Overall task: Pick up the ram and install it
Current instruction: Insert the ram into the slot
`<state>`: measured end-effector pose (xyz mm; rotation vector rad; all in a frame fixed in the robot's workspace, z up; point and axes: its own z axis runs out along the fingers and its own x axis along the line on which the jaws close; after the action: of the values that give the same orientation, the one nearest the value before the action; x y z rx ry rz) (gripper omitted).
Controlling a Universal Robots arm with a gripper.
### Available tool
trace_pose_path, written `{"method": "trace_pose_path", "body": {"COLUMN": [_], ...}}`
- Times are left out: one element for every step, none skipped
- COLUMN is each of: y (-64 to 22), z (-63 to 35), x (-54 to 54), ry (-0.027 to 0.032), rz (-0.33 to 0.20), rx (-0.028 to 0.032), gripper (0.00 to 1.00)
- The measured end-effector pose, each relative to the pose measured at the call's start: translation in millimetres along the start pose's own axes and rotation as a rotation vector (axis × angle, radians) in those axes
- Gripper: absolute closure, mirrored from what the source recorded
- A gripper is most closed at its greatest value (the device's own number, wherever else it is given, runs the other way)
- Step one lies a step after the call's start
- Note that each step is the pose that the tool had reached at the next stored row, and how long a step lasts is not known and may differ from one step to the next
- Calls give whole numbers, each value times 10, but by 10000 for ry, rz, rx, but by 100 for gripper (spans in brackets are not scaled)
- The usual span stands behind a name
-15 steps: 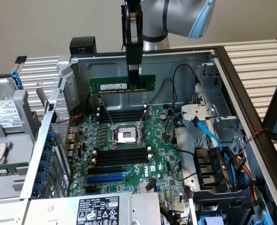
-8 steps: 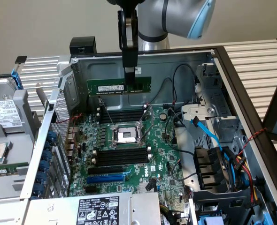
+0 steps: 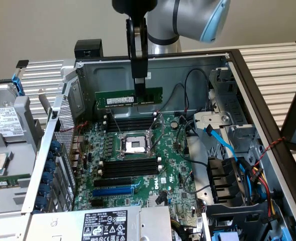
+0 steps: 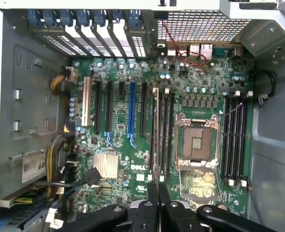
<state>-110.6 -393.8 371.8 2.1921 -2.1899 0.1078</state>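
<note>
The arm (image 3: 188, 20) hangs from above, wrist vertical; the gripper (image 3: 139, 86) points straight down, fingers apparently pinched shut on the ram (image 3: 129, 98)

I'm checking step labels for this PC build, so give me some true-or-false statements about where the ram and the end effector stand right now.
1. The end effector grips the ram by its upper edge. True.
2. The ram is seated in a memory slot. False: it hangs in the air above the motherboard, clear of the slots.
3. The processor socket carries a cooler. False: it is bare.
4. The ram's white label faces the exterior view. True.
5. The blue expansion slot holds a card. False: it is empty.
</note>
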Motion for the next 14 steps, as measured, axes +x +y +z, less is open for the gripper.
{"method": "trace_pose_path", "body": {"y": [3,5,7,8,8,9,9,9,10,14,19,27,36,45], "z": [18,36,54,73,91,109,127,145,162,181,199,216,234,252], "x": [-2,-3,-5,-6,-8,-9,-10,-12,-13,-15,-18,-22,-26,-31], "ry": [1,2,2,4,6,10,14,17,20,21,21,21,21,21], "rz": [14,49,118,218,356,539,714,890,1002,1056,1082,1088,1093,1098], "rx": [4,2,-3,-11,-21,-36,-50,-63,-72,-76,-78,-80,-80,-80], "gripper": [88,88,88,88,88,88,88,88,88,88,88,88,88,88]}}
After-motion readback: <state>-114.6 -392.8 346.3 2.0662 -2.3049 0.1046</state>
